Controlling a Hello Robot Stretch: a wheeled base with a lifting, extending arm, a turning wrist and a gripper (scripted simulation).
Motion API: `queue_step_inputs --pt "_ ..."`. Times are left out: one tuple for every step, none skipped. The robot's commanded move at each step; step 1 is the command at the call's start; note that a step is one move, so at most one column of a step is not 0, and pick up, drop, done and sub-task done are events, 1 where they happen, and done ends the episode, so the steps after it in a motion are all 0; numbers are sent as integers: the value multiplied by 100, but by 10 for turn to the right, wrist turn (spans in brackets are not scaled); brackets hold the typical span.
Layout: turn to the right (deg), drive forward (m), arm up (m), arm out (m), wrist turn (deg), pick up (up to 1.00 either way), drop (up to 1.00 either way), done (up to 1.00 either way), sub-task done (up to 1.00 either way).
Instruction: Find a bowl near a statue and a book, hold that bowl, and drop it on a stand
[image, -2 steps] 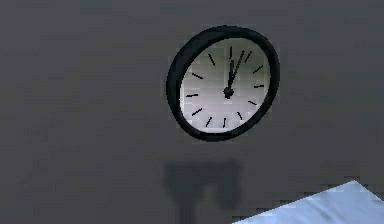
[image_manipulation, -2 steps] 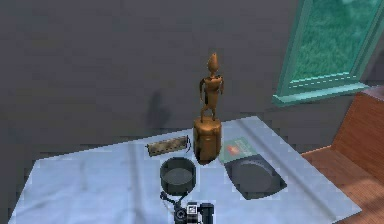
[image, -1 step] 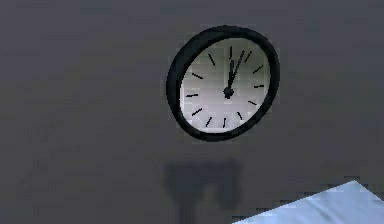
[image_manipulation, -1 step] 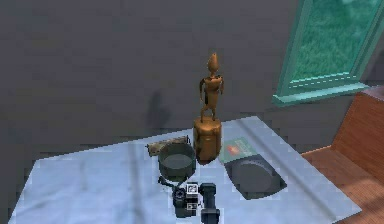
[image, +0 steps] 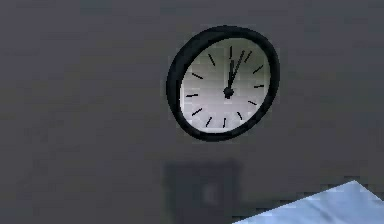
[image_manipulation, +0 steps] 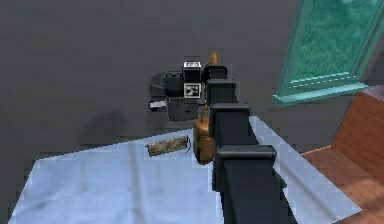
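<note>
Bowl (image_manipulation: 160, 88): a dark round shape with a thin pale rim, hanging at the far end of the gripper (image_manipulation: 171, 94) in the arm side view. Grey wall lies behind it and it is clear of the tabletop, so the gripper holds it. Bowl and gripper are equally dark and run together, so the fingers cannot be picked out, and I cannot tell whether they are spread or pressed together. The bowl's inside is turned away, so anything in it is hidden.

Two white marker squares (image_manipulation: 191, 80) sit just to the right of the bowl. The dark arm (image_manipulation: 240, 150) rises from the bottom edge and covers much of an orange-brown statue (image_manipulation: 204, 140); its narrow tip shows above the arm. Just left of the statue a small flat brownish thing, perhaps the book (image_manipulation: 168, 147), lies on the pale blue table (image_manipulation: 100, 185). A teal-framed window (image_manipulation: 335, 45) is cut off at the top right.

In the forward view a round black-rimmed wall clock (image: 224, 82) hangs on the grey wall, and a pale blue corner (image: 320, 205) pokes in at the bottom right
</note>
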Motion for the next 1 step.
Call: queue_step_inputs --pt "0 0 0 0 -450 0 0 0 0"
